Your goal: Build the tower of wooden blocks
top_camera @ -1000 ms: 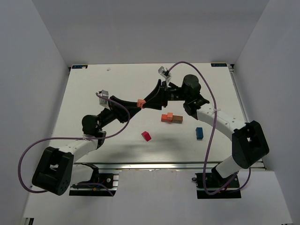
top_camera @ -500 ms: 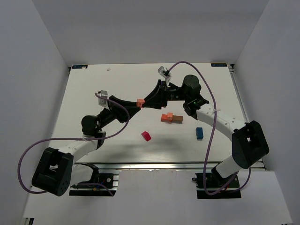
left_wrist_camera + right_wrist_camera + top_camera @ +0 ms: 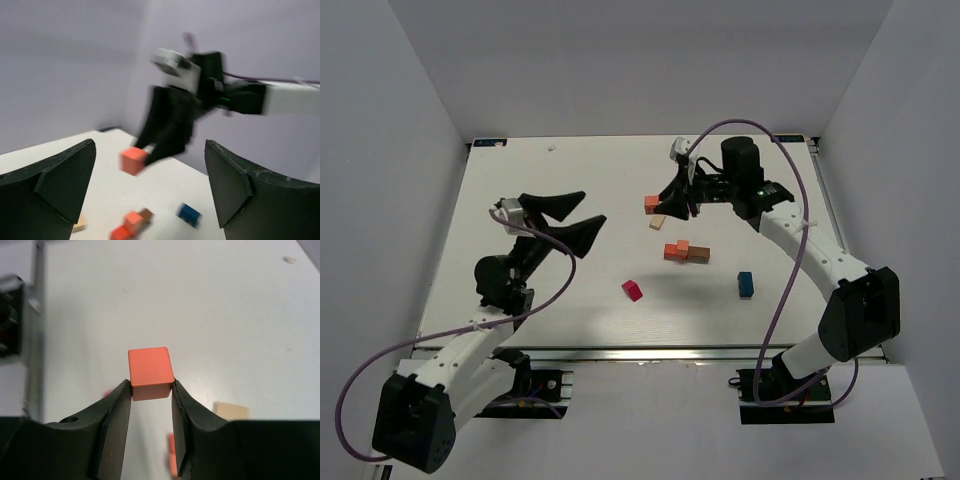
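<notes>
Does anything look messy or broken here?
Nothing looks broken or spilled. The blocks are just scattered: the magenta block, blue block and tan block each sit alone, and the right end effector holds an orange cube in the air.

Wide room lay open between the left gripper (image 3: 593, 207) and the right gripper (image 3: 656, 206), which carried an orange cube (image 3: 651, 203) above the table (image 3: 580, 160). Near it, a tan block (image 3: 657, 222), an orange-and-brown group (image 3: 685, 251), a magenta block (image 3: 633, 290) and a blue block (image 3: 745, 284) stood in the way, with passable gaps between them.

Left wrist view blurred; tan block (image 3: 231, 411) partly hidden behind right jaws.
</notes>
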